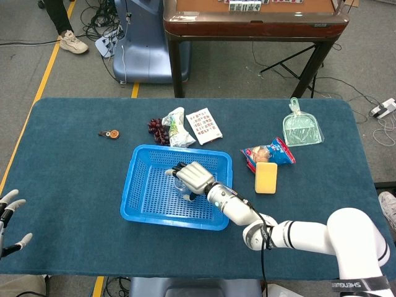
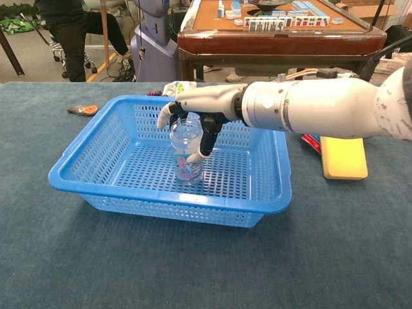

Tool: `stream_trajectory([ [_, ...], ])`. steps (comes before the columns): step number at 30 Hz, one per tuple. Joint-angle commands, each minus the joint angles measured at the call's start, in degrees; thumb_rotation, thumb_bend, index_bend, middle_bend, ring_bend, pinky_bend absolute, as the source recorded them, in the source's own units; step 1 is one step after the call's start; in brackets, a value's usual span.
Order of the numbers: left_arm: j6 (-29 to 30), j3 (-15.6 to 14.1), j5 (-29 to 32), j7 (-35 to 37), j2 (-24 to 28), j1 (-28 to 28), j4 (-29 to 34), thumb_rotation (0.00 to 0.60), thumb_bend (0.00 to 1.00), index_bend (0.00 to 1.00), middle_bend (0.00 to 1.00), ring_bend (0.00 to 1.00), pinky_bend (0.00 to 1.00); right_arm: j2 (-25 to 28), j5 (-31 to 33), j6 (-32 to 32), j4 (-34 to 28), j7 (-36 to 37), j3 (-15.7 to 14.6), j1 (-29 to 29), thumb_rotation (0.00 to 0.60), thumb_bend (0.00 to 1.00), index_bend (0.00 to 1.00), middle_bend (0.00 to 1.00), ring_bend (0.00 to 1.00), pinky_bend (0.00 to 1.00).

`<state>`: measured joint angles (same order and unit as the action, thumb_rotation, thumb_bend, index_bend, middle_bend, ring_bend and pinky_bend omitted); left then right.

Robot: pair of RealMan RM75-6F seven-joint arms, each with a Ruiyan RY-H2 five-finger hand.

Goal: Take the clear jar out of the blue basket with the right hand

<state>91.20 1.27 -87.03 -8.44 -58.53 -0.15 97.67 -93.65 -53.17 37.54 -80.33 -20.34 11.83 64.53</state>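
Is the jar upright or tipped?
Upright: the jar stands mouth-up on the basket floor, with the right robot hand around its top.

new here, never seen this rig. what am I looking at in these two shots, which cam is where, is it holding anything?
It is a two-armed robot with human-like hands, standing at a table covered in dark blue cloth. The head view looks down from above; the chest view looks forward from lower down, just above the tabletop.

The right hand is inside the blue basket, its fingers curved around the top of the clear jar. The jar stands upright on the basket floor. Whether the grip is closed firmly cannot be told. The left hand shows only at the head view's left edge, fingers spread, holding nothing.

Also on the table: a yellow sponge, a snack bag, a green dustpan, a printed card, a wrapped packet beside dark grapes, and a small orange item.
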Motion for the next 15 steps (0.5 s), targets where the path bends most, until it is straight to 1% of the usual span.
stream_trajectory([
  [1, -0.08, 0.06, 0.12, 0.09, -0.05, 0.02, -0.12, 0.600, 0.15, 0.31, 0.14, 0.15, 0.18, -1.33, 0.21, 1.09, 1.42, -0.18, -0.41, 0.17, 0.600, 0.34, 0.38, 0.34, 0.29, 0.59],
  [3, -0.05, 0.14, 0.17, 0.19, -0.11, 0.04, -0.24, 0.600, 0.15, 0.31, 0.14, 0.15, 0.18, -1.49, -0.22, 1.77, 1.56, 0.19, -0.40, -0.04, 0.600, 0.39, 0.44, 0.38, 0.32, 0.65],
  [5, -0.11, 0.22, 0.29, 0.23, -0.16, 0.05, -0.36, 0.600, 0.15, 0.31, 0.14, 0.15, 0.18, -0.85, -1.01, 2.86, 0.67, 1.40, 0.26, -0.60, 0.600, 0.44, 0.47, 0.40, 0.35, 0.69],
  [8, -0.29, 0.31, 0.42, 0.23, -0.21, -0.02, -0.47, 0.600, 0.15, 0.31, 0.14, 0.15, 0.18, 1.58, -2.98, 4.47, -2.26, 3.63, 1.46, -1.71, 0.600, 0.45, 0.49, 0.41, 0.37, 0.71],
  [13, -0.42, 0.64, 0.62, 0.29, -0.27, -0.20, -0.55, 0.600, 0.15, 0.31, 0.14, 0.15, 0.18, 9.88, -7.24, 7.52, -10.04, 7.61, 3.16, -4.91, 0.600, 0.45, 0.49, 0.42, 0.38, 0.72],
  [15, -0.32, 0.79, 0.68, 0.40, -0.22, -0.20, -0.62, 0.600, 0.15, 0.31, 0.14, 0.15, 0.18, 14.36, -8.60, 8.64, -13.54, 9.03, 3.43, -6.71, 0.600, 0.45, 0.49, 0.42, 0.38, 0.72],
])
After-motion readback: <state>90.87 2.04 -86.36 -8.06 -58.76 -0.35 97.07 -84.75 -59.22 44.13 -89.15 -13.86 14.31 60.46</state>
